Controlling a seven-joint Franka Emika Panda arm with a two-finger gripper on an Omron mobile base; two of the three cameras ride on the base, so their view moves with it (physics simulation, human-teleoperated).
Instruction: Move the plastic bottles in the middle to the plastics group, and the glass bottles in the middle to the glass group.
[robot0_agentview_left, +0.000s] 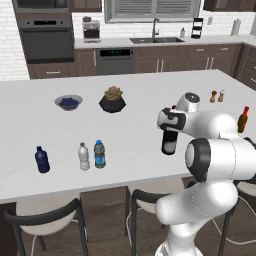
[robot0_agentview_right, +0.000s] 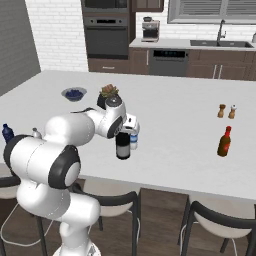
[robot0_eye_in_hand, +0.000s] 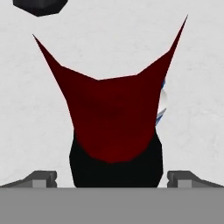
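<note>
The end effector (robot0_eye_in_hand: 112, 177) hangs directly over the dark glass bottle (robot0_agentview_left: 169, 144), its two fingertips (robot0_eye_in_hand: 40, 178) spread wide on either side of the bottle's black body and not pinching it. In the hand view the bottle's red cap (robot0_eye_in_hand: 111, 118) sits close under the camera, and a sliver of a blue-and-white label shows at 3 o'clock of it. The right base view shows that sliver to be a clear plastic bottle (robot0_agentview_right: 134, 139), just beside the dark bottle at its 2 o'clock.

In the left base view the dark bottle stands upright on the white tabletop (robot0_agentview_left: 135, 100), near the front edge. Well apart at 9 o'clock stand a blue-labelled water bottle (robot0_agentview_left: 99, 154) and, just beside it, a white-labelled clear bottle (robot0_agentview_left: 84, 157); farther out at 9 o'clock is the navy-blue bottle (robot0_agentview_left: 42, 160). The red-brown sauce bottle (robot0_agentview_left: 243, 120) stands at 3 o'clock, the two shakers (robot0_agentview_left: 217, 96) beyond it. A bowl (robot0_agentview_left: 68, 102) and a potted plant (robot0_agentview_left: 112, 100) sit toward 11 o'clock.
</note>
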